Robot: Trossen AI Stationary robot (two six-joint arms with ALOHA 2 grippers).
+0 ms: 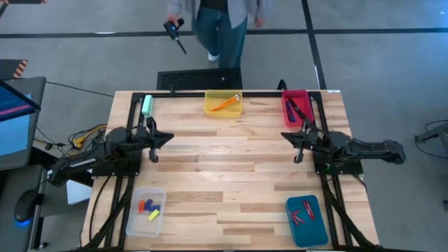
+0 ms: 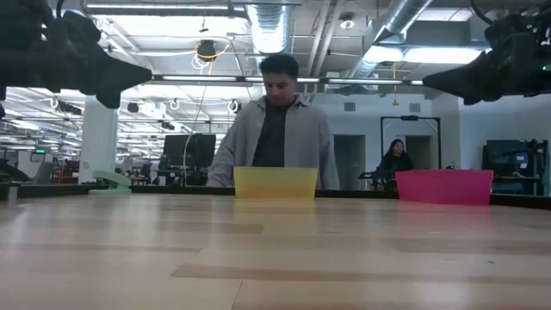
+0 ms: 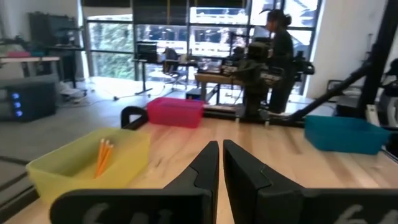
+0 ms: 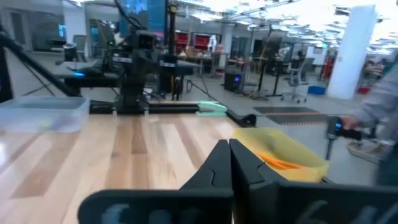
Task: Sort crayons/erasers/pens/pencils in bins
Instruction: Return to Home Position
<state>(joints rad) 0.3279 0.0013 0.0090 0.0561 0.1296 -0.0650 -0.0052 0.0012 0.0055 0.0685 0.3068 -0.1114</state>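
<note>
On the wooden desk [image 1: 231, 161] four bins are sitting along the edges. The yellow bin [image 1: 210, 108] is holding the pencils [image 1: 225, 104], the red bin [image 1: 304, 98] the pens [image 1: 292, 110], the teal bin [image 1: 311, 234] the crayons [image 1: 301, 211], and the clear bin [image 1: 140, 225] the erasers [image 1: 148, 208]. The left tool [image 1: 166, 138] and the right tool [image 1: 285, 136] are hovering over the desk's sides, fingers pressed together, gripping nothing. Beyond the far edge a person [image 1: 218, 24] is standing in the workshop hall.

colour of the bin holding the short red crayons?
The bin is teal-blue; the high view shows it best.
</note>
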